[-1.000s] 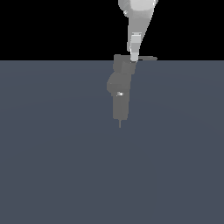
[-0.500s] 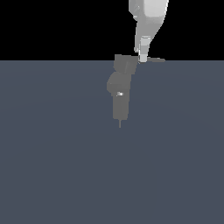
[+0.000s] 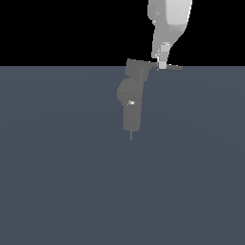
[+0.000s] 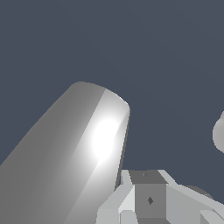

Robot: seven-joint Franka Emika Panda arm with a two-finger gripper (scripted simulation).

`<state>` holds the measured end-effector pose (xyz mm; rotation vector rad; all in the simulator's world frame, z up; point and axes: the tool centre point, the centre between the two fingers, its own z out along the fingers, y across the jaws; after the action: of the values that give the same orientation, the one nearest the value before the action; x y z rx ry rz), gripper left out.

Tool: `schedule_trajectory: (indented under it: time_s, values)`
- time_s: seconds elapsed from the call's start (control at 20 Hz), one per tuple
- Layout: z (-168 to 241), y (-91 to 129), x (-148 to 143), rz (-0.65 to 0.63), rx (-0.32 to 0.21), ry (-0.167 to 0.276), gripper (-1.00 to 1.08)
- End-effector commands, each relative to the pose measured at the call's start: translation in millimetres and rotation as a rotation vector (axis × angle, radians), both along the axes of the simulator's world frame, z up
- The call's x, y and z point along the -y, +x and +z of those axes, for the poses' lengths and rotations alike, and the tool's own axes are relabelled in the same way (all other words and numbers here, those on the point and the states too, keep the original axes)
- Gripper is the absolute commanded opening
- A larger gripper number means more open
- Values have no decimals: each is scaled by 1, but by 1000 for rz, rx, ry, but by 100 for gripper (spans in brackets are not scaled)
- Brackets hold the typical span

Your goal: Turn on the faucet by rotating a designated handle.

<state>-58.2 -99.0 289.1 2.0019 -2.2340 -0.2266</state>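
Note:
The faucet is a matte-grey blocky body standing upright in the middle of the exterior view, with a small bright spot midway and a thin spike at its bottom. The handle, a thin flat grey lever, sticks out from the top block toward the exterior view's right. My gripper comes down from above on the white arm. Its narrow tip rests against the handle close to the top block. The fingers show no gap and nothing is held between them. The wrist view does not show the handle clearly.
A flat dark blue-grey floor spreads around the faucet, under a black background. In the wrist view a large glossy grey cylinder fills the lower part, and a rounded grey shape shows at the edge.
My gripper has shifted toward the exterior view's right along the top of the faucet. The handle has swung with it and now reaches further to the right.

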Motion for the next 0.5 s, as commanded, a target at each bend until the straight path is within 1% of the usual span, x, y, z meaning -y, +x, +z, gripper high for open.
schedule_trajectory:
  time_s: [0.0,0.45]
  values:
    - [-1,2,19,-23,1,-4,-100]
    - [-4,14,41,-30,2,-5,-100]
